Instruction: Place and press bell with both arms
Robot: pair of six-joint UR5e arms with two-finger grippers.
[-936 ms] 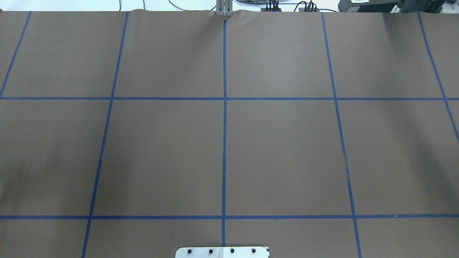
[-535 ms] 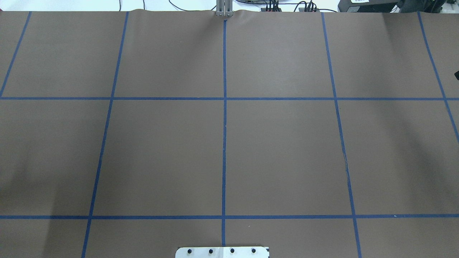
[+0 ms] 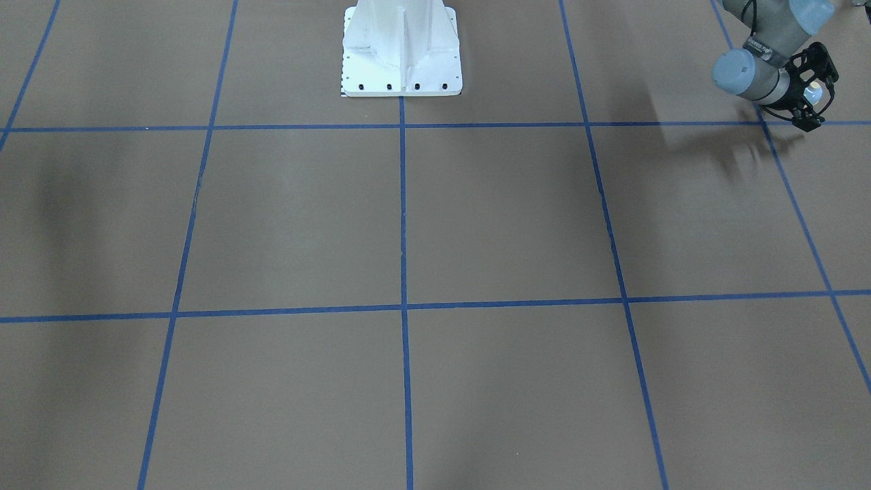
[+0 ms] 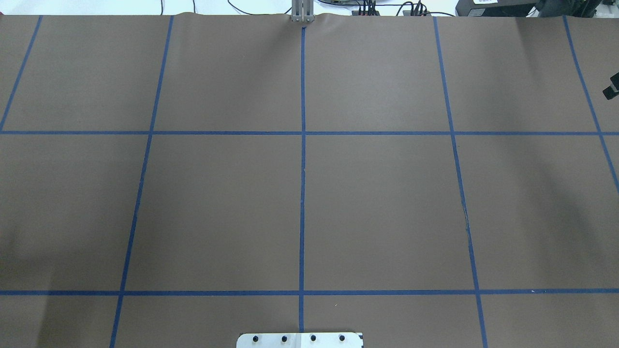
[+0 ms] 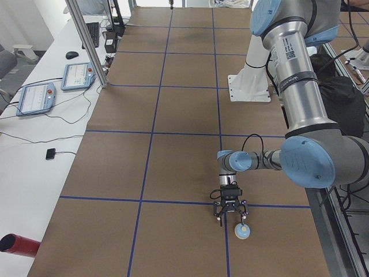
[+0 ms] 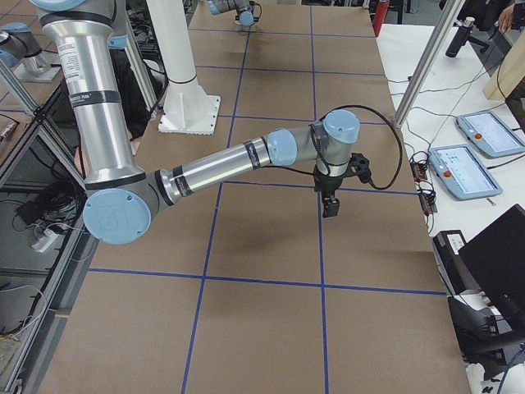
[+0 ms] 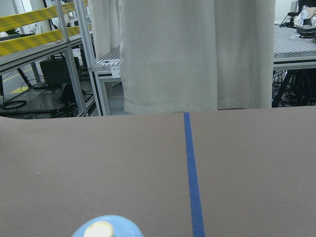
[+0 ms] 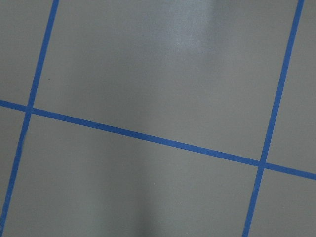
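Note:
The bell (image 5: 242,231) stands upright on the brown table cover near the table's end on my left; it also shows as a light-blue dome (image 3: 813,90) with a cream button (image 7: 101,229). My left gripper (image 3: 818,101) hangs low over the cover with its fingers spread open, and the bell sits at its fingertips (image 5: 244,218); whether they touch is unclear. My right gripper (image 6: 330,207) points down over a blue tape line, away from the bell. Only its black tip (image 4: 612,90) enters the overhead view, so I cannot tell its state.
The white pedestal (image 3: 401,47) is bolted at the robot's side of the table (image 4: 300,193), which carries a blue tape grid. Teach pendants (image 5: 78,75) and cables lie on the white bench beside it. A red cylinder (image 5: 17,245) lies near that bench's corner.
In the overhead view, the right gripper's black tip has come in at the right edge and moved farther up and inward. Shadows at the left edge have shifted.

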